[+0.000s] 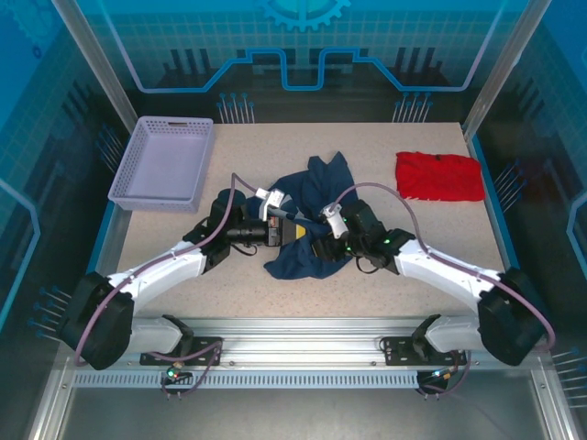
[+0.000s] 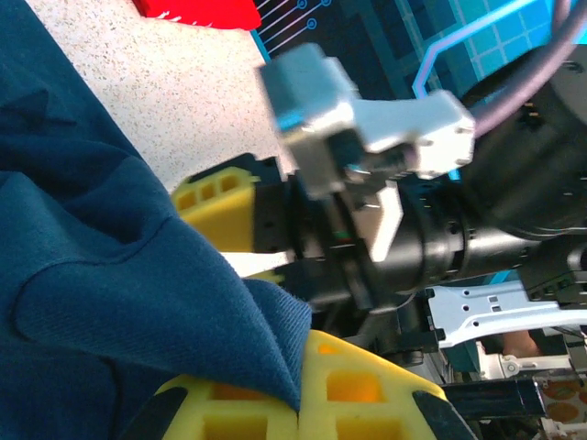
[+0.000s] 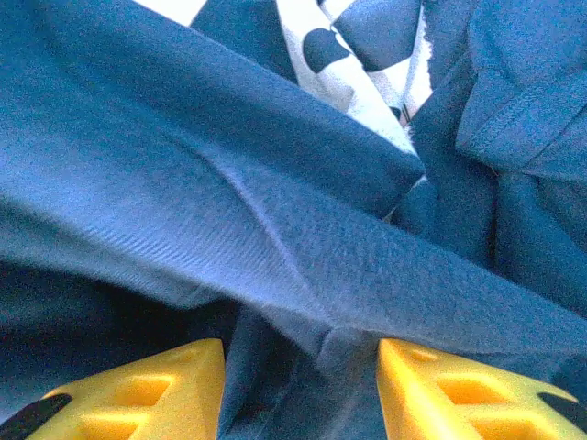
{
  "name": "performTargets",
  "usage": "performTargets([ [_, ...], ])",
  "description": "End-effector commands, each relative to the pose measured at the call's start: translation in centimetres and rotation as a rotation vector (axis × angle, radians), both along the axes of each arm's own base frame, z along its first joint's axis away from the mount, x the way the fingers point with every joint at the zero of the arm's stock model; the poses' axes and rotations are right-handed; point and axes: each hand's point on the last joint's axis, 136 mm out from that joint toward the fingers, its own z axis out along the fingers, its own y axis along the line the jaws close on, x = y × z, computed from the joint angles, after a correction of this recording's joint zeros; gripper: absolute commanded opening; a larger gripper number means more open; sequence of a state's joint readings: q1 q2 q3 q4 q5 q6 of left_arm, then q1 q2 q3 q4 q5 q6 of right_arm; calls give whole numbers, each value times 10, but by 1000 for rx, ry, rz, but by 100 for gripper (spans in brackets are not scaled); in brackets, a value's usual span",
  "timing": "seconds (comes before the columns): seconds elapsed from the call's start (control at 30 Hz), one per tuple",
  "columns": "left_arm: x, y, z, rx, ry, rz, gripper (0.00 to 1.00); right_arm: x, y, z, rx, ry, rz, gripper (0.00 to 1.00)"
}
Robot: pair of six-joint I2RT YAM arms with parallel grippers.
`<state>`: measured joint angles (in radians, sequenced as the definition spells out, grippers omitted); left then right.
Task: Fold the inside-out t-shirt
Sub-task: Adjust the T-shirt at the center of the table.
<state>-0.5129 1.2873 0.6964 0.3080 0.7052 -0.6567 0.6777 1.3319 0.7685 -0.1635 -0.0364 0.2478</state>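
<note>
Navy t-shirt [image 1: 321, 188] lies bunched, soft and limp; left gripper [image 2: 298, 412] pinches a fold, right gripper [image 3: 298, 357] gapes over cloth. Best gripped at a hem.

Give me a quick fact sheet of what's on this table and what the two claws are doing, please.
Shirt: dark navy blue cloth t-shirt, crumpled in a heap mid-way across the speckled beige table
Left claw: shut, pinching a fold of the t-shirt
Right claw: open, yellow fingers apart with shirt cloth between them
Back right: bright red flat cloth garment, apart from the shirt
Back left: lavender plastic mesh basket
Folding: not yet done
</note>
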Motion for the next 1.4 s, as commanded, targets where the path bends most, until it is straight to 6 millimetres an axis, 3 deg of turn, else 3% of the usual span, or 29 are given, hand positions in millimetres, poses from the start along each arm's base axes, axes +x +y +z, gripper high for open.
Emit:
performTargets([
  [0.0,-6,4,3,-10,5,-11,0,28,18,6,44,-59,-69,49],
  [0.07,-5,6,3,-10,0,-4,0,35,24,2,49,-57,-74,45],
  [0.2,7,21,0,-5,3,88,0,31,23,13,86,-65,-17,0],
  [0.37,35,60,-31,104,59,297,0,-9,18,66,434,11,216,0],
  [0.47,43,70,-46,212,49,342,0,-29,15,90,555,22,309,0],
  [0.57,50,78,-55,284,38,382,1,-38,14,106,632,20,363,0],
  [0.63,50,81,-56,313,25,386,9,-39,15,112,649,10,382,0],
  [0.73,40,82,-52,370,-31,371,33,-34,16,113,655,13,378,0],
  [0.87,20,89,-38,470,-189,404,50,-27,16,113,648,24,355,0],
  [0.93,8,85,-25,468,-278,386,54,-25,16,113,643,25,349,0],
  [1.1,-20,41,0,378,-369,181,57,-23,14,110,621,23,329,0],
  [1.2,-21,21,-5,369,-328,98,57,-23,13,110,615,17,321,0],
  [1.3,-8,10,-12,386,-316,83,57,-24,12,110,616,15,326,0],
  [1.37,0,-2,-12,373,-317,61,47,-26,12,108,610,21,328,0],
])
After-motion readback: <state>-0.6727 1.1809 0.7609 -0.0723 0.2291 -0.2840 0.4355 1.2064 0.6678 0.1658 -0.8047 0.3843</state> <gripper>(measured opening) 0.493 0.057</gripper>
